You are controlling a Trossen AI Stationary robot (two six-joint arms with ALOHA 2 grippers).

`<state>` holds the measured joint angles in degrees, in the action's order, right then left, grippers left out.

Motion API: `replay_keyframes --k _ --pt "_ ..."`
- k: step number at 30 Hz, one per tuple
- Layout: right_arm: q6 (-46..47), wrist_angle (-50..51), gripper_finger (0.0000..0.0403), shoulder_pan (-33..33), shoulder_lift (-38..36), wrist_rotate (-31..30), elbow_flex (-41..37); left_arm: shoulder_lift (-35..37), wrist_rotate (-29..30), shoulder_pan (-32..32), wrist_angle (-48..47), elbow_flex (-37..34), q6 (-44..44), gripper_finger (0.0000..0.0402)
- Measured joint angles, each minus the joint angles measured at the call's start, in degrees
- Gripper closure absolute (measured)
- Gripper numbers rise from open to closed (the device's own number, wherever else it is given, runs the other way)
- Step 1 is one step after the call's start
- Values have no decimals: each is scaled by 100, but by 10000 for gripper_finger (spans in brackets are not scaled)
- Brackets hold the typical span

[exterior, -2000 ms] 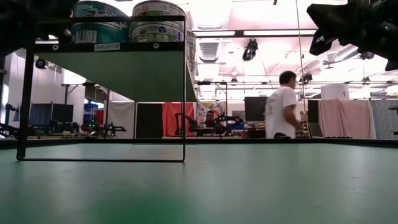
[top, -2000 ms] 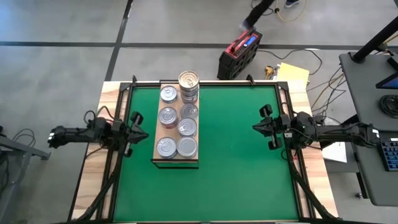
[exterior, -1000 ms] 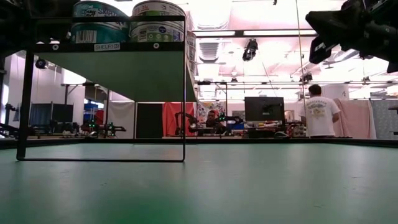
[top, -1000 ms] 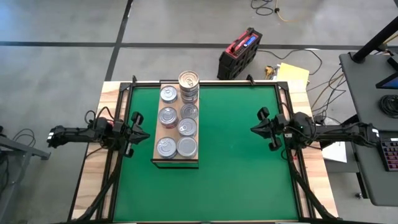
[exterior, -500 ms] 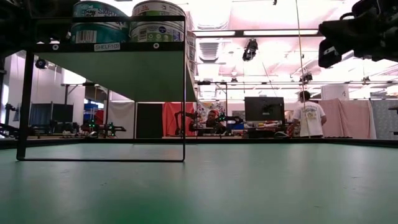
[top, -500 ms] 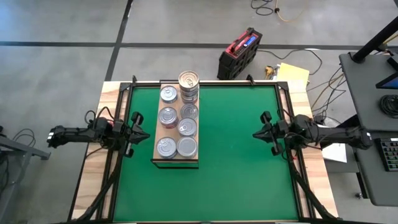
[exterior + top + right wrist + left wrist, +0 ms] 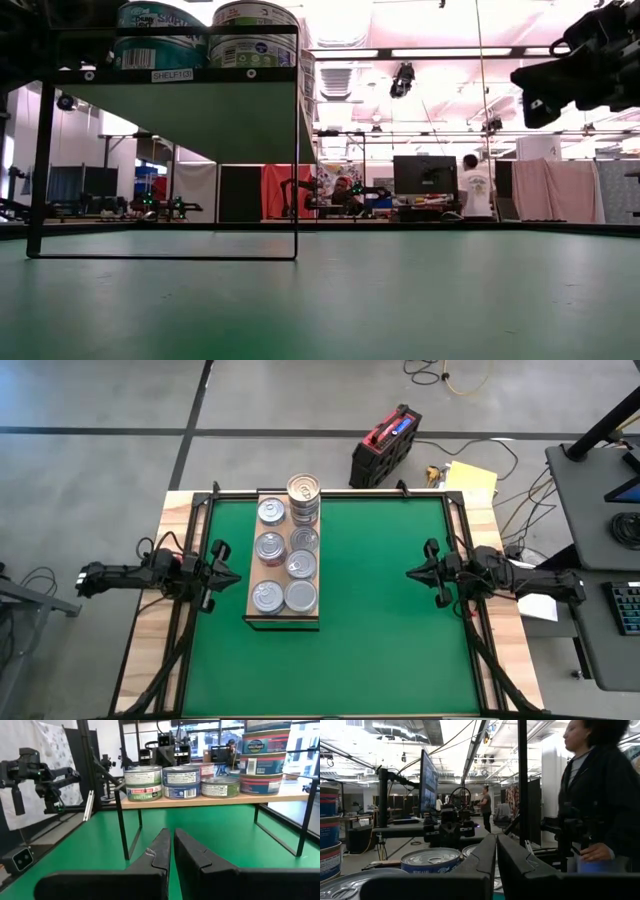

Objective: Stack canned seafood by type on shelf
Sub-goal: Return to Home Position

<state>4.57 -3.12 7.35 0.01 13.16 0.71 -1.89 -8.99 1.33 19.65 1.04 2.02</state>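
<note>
A green mat (image 7: pixel 380 590) covered the wooden counter (image 7: pixel 176 512); beyond it a red-and-black case (image 7: pixel 386 445) sat on the grey floor (image 7: pixel 100 400), near yellow sheets (image 7: pixel 470 478). A person in white (image 7: pixel 470 188) stood beside a monitor (image 7: pixel 424 175)

The low view's upper edge is cutting off the cans (image 7: pixel 252 38) standing on the shelf (image 7: pixel 200 115) (lids lying out of frame).

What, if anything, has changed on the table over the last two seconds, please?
The right gripper, shut and empty, has come down a little and turned. The left gripper, the cans and the shelf have stayed put.
</note>
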Motion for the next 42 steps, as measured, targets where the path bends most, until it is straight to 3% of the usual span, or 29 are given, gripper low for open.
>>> replay_keyframes --k 8,42 --pt "-448 -8 390 0 54 29 0 -1 1 1 -3 0 0 402" --pt "-460 -11 390 0 129 29 0 -2 2 1 -1 0 0 402"
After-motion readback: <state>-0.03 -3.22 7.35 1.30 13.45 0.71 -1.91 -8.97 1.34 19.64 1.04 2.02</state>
